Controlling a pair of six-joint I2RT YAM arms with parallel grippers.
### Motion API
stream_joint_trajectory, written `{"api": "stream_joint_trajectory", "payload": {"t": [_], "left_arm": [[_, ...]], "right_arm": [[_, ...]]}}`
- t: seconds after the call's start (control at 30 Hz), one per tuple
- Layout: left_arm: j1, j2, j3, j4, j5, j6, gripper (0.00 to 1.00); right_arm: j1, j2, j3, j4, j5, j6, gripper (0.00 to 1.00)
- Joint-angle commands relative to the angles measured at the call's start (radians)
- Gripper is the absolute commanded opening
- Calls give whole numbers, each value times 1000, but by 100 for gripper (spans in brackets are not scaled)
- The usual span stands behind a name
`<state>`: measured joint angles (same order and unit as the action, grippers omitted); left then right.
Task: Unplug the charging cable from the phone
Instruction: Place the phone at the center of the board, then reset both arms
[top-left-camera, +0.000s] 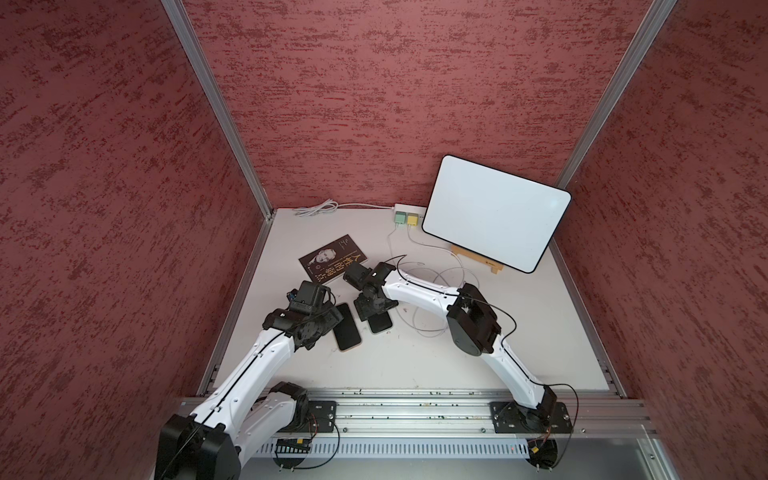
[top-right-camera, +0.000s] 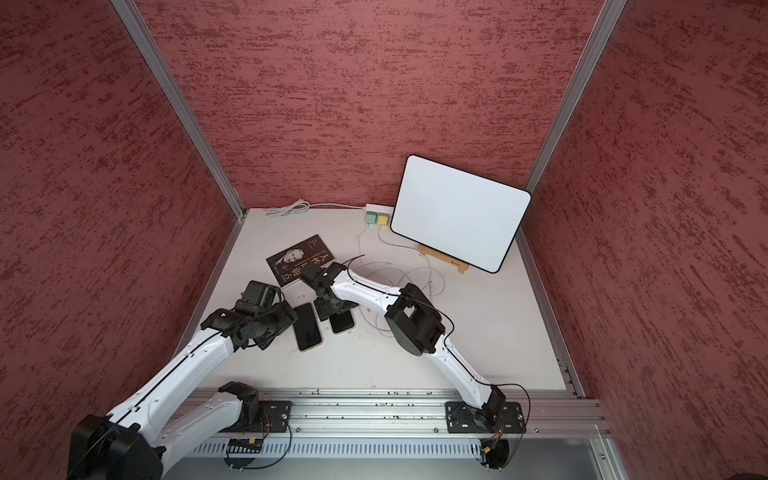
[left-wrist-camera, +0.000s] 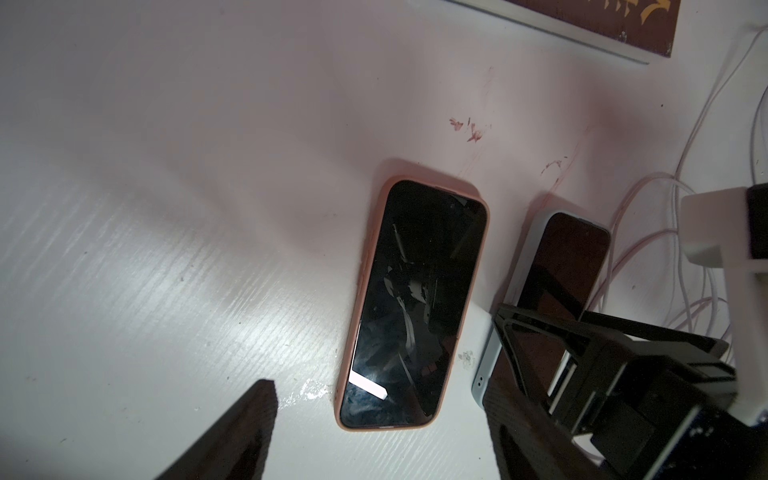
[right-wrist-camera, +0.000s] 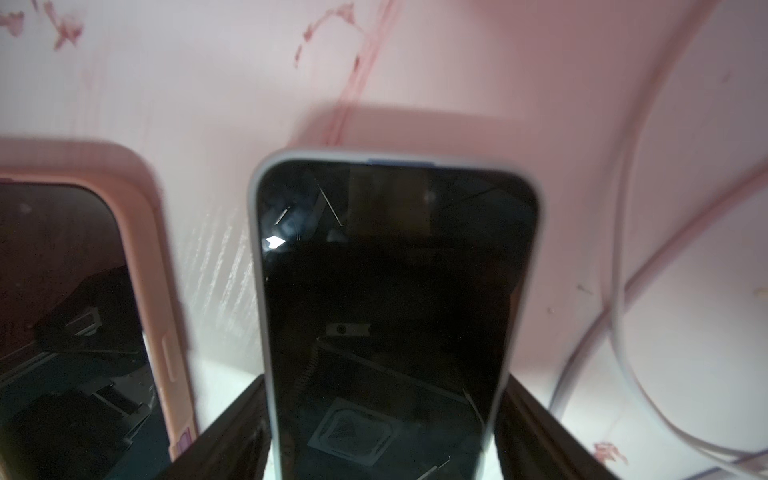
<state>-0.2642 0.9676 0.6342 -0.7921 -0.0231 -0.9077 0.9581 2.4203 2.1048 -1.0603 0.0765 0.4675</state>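
Straddling the grey-cased phone (right-wrist-camera: 395, 270), right gripper (right-wrist-camera: 384, 386) gapes; left gripper (left-wrist-camera: 376, 390) gapes too; book (top-left-camera: 332, 259) reads 人性的弱点.

Free going over bare table (top-left-camera: 415, 365) in front of both phones. Tight between pink-cased phone (top-left-camera: 347, 328) and grey-cased phone (top-left-camera: 381, 326). Hemmed by book (top-left-camera: 333, 258) just behind, loose cable loops (right-wrist-camera: 618, 270) beside grey-cased phone, whiteboard (top-left-camera: 494, 212) far back.

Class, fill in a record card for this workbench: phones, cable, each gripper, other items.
Phones: pink-cased phone and grey-cased phone, side by side, screens up
Cable: white cable looped beside the grey-cased phone; plug end hidden
Left gripper: open, by the pink-cased phone
Right gripper: open, astride the grey-cased phone
Other: book, green charger, yellow charger
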Motion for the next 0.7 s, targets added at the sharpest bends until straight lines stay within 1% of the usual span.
{"api": "stream_joint_trajectory", "payload": {"t": [0.0, 0.07, 0.13, 0.17, 0.2, 0.3, 0.43, 0.5, 0.67], "left_arm": [[6, -2, 21, 7, 9, 11, 86], [6, 6, 36, 11, 14, 22, 97], [6, 14, 56, 14, 14, 34, 98], [6, 19, 67, 16, 14, 38, 98], [6, 26, 77, 17, 14, 41, 98], [6, 47, 114, 19, 13, 49, 99], [5, 81, 168, 23, 14, 76, 99], [5, 100, 198, 29, 11, 98, 99], [2, 173, 287, 45, 2, 168, 100]], "right_arm": [[-9, -92, 18, -15, 59, -1, 83], [-18, -134, -1, -10, 79, -5, 87], [-26, -178, -20, -7, 102, -10, 88], [-31, -199, -30, -7, 114, -11, 96], [-36, -222, -43, -3, 119, -16, 98], [-54, -278, -70, 0, 123, -24, 99], [-75, -369, -138, 10, 179, -35, 99], [-91, -439, -205, 41, 210, -39, 99], [-152, -661, -449, 192, 318, -36, 99]]}}
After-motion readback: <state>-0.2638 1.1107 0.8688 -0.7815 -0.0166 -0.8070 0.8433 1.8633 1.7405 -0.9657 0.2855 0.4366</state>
